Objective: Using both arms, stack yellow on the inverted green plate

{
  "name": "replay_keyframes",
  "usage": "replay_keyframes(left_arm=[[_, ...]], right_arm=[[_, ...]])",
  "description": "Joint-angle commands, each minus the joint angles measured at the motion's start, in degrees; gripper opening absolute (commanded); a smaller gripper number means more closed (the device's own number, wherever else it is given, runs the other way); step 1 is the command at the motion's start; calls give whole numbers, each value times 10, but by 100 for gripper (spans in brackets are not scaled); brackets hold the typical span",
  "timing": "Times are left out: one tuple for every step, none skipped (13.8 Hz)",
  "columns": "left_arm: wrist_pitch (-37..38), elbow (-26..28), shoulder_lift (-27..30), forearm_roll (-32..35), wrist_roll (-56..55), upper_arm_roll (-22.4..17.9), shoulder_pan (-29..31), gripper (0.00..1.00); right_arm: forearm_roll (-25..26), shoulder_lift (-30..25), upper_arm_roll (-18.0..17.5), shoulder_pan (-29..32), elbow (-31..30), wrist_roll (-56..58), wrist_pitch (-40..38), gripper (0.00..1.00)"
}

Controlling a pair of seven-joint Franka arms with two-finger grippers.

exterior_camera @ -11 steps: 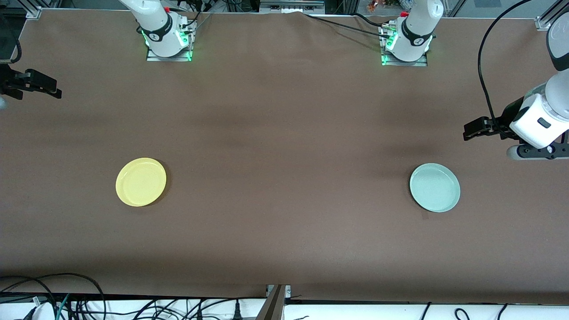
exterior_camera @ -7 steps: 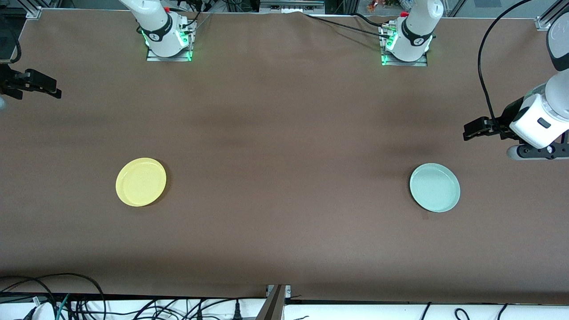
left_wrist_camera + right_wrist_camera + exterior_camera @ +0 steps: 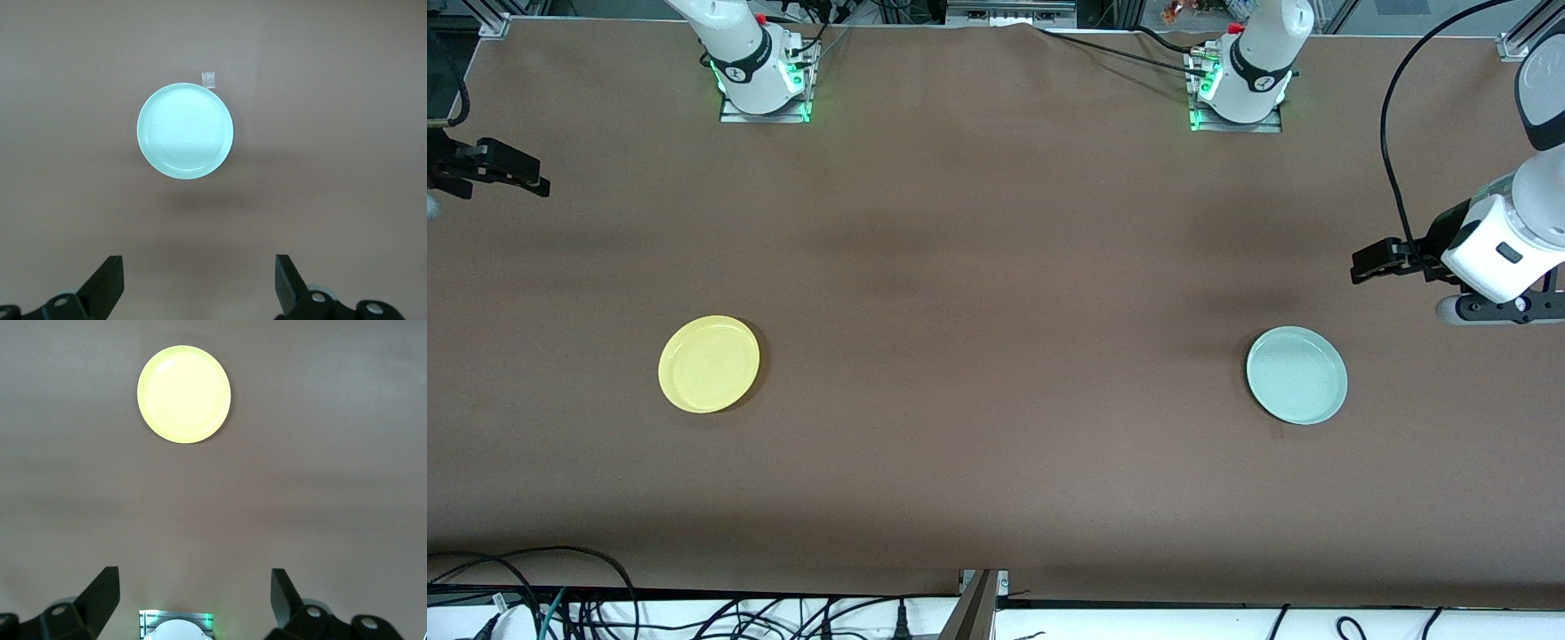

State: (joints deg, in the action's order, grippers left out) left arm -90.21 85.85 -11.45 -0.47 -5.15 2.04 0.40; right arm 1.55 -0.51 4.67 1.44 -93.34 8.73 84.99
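Green plate: pale mint, rim up, flat on the brown table toward the left arm's end; a small tape square lies just beside its rim.

Yellow plate: rim up, toward the right arm's end, well apart from the green one.

Left gripper: high over bare table near the green plate, fingers spread wide, empty.

Right gripper: over the table's edge, fingers wide apart, empty; waiting.

Step in hand, judged: left arm approaches to invert the green plate. Advice: descend at the rim, pinch the lip, flip cleanly, set it flat.
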Motion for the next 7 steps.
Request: replay_keyframes(left_arm=[[0,-11,-18,-12,11,-2,23,100],[-1,-11,-28,-11,30,-2,29,100],[-4,-11,-42,-15,65,-2,42,100],[-19,-11,-61,-16,98,-2,56,100],[-41,-11,-77,-17,110,-1,65,100],[-59,-10,-92,-24,113,-1,77,100],[-66,-10,-110,-26,125,-1,90,100]], right_arm=[[1,-2,-2,2,7,-6,-9,100],[1,-2,-2,2,7,-6,-10,100],[1,-2,-2,2,7,-6,-11,100],[1,-2,-2,2,7,-6,-11,100],[0,-2,-2,2,7,-6,-11,100],[1,-3,-2,2,7,-6,-12,100],[1,-3,-2,2,7,-6,-11,100]])
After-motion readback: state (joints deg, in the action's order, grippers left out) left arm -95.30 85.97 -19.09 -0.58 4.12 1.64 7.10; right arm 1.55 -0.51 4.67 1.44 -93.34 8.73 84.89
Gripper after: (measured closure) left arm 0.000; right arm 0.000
